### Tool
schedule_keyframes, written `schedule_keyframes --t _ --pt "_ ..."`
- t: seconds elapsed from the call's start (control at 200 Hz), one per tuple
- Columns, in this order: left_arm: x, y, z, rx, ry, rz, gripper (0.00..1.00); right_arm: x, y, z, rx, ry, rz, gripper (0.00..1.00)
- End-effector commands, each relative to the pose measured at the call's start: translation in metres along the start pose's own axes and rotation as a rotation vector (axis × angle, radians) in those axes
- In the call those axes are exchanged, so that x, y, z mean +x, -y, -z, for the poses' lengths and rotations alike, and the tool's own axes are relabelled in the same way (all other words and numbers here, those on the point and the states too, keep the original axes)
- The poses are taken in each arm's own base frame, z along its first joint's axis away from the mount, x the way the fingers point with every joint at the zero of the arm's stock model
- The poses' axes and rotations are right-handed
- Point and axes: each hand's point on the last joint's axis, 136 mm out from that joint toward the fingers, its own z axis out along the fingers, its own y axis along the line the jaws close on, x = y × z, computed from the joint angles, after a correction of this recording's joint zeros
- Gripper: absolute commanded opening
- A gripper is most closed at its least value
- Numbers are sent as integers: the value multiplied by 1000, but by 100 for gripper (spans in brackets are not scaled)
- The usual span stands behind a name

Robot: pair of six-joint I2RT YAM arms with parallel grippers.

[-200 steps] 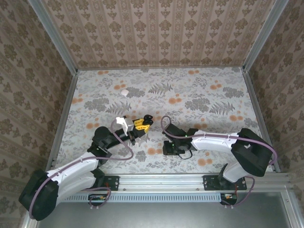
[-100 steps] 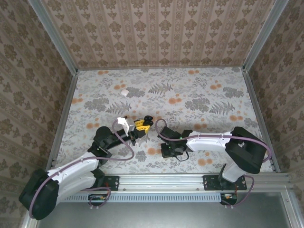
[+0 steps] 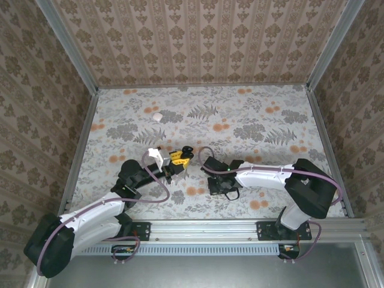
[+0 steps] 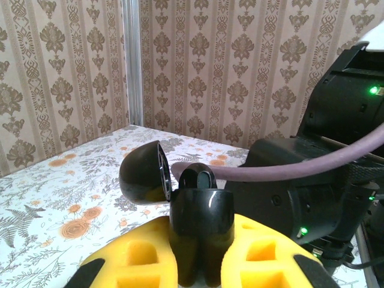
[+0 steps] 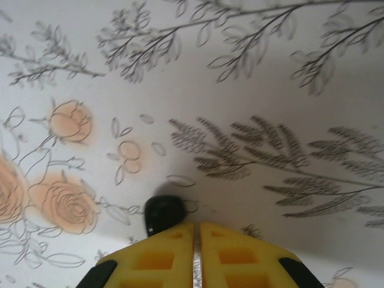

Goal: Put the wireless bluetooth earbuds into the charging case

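Pinches glossy black rounded charging case, hinged open, in left hand; presses right hand together beside small smooth black earbud.

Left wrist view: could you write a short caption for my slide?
Left gripper clamps an open black charging case.

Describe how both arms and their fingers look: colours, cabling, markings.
The left arm and right arm have white link shells, black joints and black bases. A purple cable runs along each. The fingers are yellow plastic with square recessed pockets and black outer edges. Green lights glow on black housing.
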Motion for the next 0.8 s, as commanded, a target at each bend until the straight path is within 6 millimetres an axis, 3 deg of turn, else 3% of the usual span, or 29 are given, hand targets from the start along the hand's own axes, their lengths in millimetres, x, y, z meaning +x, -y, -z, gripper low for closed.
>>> schedule_keyframes --t 0.0,0.21,0.405,0.545,0.685,0.795 --pt "-6 4 -2 20 17 -24 0 -14 6 4 35 25 13 11" --pt "-6 6 -1 19 18 -22 0 -29 -5 18 -2 53 53 11" --pt "-5 5 1 8 14 -27 0 -23 -7 33 -44 38 129 12" --pt "-4 5 0 8 12 -26 0 -20 -6 31 -49 -3 185 20" --pt "-4 5 0 9 11 -23 0 -17 -16 25 -88 -50 215 38" --pt "-2 5 1 5 4 -19 0 -14 -22 20 -99 -86 243 41"
